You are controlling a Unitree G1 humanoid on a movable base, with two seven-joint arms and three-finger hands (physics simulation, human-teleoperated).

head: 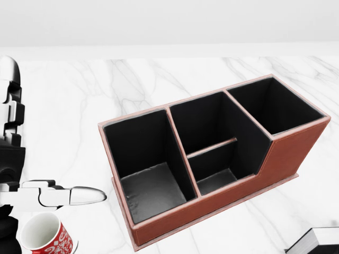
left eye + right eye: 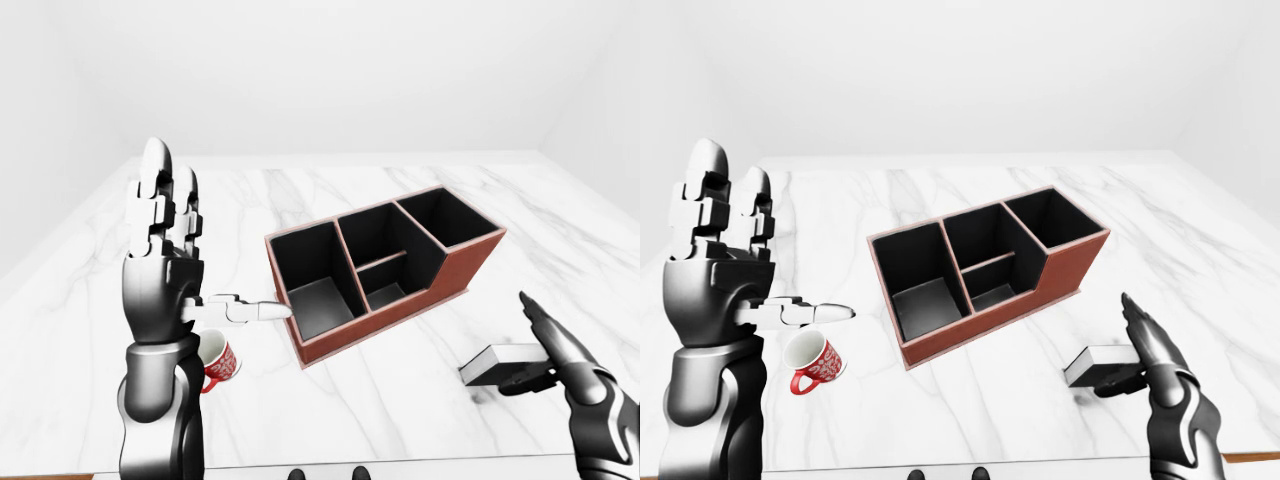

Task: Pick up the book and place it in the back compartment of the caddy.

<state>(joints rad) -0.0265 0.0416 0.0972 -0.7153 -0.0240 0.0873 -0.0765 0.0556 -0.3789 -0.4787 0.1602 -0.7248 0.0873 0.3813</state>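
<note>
Right robot hand (image 2: 1145,365) with fingers closed around book (image 2: 1097,363) low on marble bench (image 2: 970,410), left robot hand (image 2: 165,250) raised, fingers spread, empty, beside brown caddy (image 2: 400,300), red mug (image 2: 815,362) beneath it

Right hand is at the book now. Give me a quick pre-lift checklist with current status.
1. Right hand on the book: fingers lie around its right end; firm closure, cannot tell.
2. Book flat on the marble table: ok.
3. Caddy compartments hold nothing: ok.
4. Caddy upright: ok.
5. Left hand raised, open, left of the caddy: ok.
6. Red mug apart from the book: ok.
</note>
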